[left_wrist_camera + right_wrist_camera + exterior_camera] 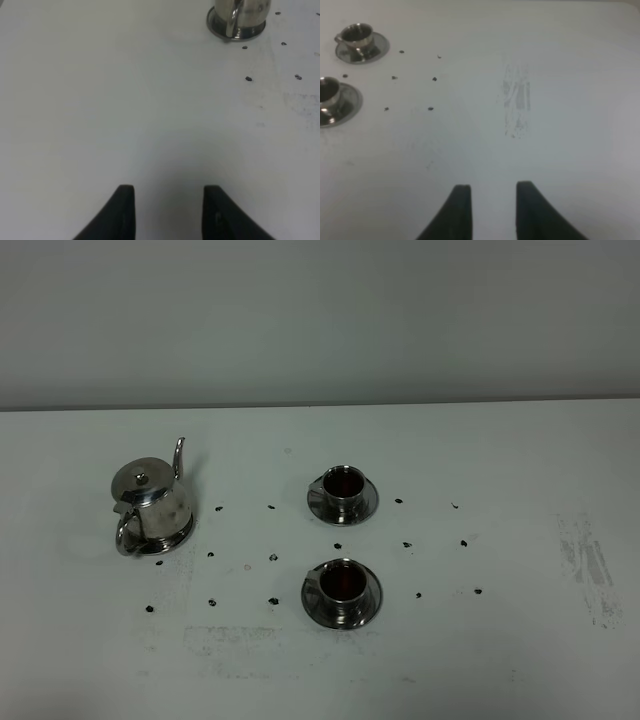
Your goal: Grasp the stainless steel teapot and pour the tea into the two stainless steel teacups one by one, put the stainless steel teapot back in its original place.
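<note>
Item 1: stainless steel teapot [150,502]. I found it upright at the left of the white table [500,660], seated on its coaster disc [175,538], lid on, spout pointing toward the far edge, loop handle toward the near side. The left wrist view caught only its base and handle [239,17].

Item 2: far teacup [343,485], on its saucer [368,508], near the table's middle; dark tea inside.

Item 3: near teacup [341,585], on its own saucer [368,608], directly in front of the far one and apart from it; also holding dark tea.

Item 4: small black marks [272,559], dotted around the cups and pot.

Item 5: left gripper [168,210]. I saw its fingers parted over bare table, holding nothing, well away from the pot.

Item 6: right gripper [493,210]. Fingers drawn partly together, a gap showing between them, nothing held; over bare table beside a scuffed patch [516,100].
</note>
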Robot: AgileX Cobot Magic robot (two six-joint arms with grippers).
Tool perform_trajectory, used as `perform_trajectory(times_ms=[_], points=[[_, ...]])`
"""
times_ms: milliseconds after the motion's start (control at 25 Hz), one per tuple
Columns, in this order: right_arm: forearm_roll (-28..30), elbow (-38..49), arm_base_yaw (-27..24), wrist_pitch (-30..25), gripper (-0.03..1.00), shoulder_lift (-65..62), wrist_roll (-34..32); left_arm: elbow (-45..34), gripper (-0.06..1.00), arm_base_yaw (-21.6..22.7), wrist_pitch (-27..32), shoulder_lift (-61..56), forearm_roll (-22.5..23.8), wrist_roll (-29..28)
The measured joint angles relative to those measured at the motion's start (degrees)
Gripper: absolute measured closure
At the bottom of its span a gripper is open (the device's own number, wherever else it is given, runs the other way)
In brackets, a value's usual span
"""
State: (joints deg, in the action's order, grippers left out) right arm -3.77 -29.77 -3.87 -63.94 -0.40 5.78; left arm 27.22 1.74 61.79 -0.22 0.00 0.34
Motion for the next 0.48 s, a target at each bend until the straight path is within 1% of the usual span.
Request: perform_trajectory(times_ms=[480], points=[[-0.1, 0.0, 0.0, 0.0, 0.76, 0.0, 0.0, 0.0, 0.60, 0.0, 0.0, 0.0, 0.0, 0.0]])
